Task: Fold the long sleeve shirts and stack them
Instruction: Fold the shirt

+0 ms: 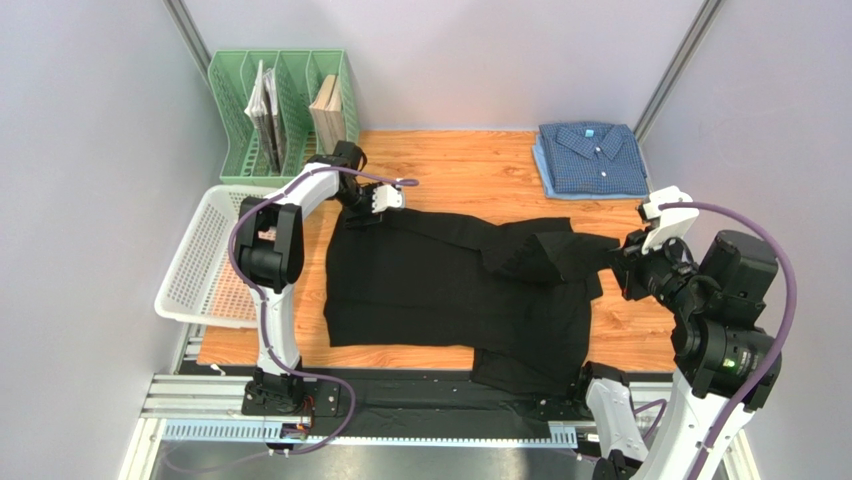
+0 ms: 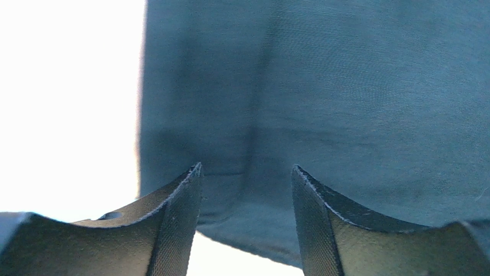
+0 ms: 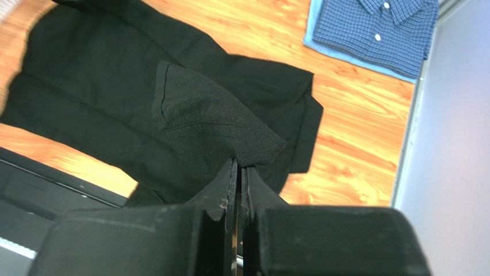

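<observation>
Green file rack (image 1: 232,110) stands at the wooden tabletop's (image 1: 470,165) far left corner, holding a book (image 1: 328,112) and magazines (image 1: 266,110). White perforated basket (image 1: 200,265) lies near it, at the left edge.

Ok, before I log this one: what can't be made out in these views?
- Left wrist view: whether the left hand has any black shirt between its fingers; cloth fills the frame, and the left side is glare-white.
- Top view: fingertips of the right hand, hidden by its own wrist.
- Top view: the shirt's near hem, lost against the dark rail.
- White basket: partly covered by the left arm.
</observation>
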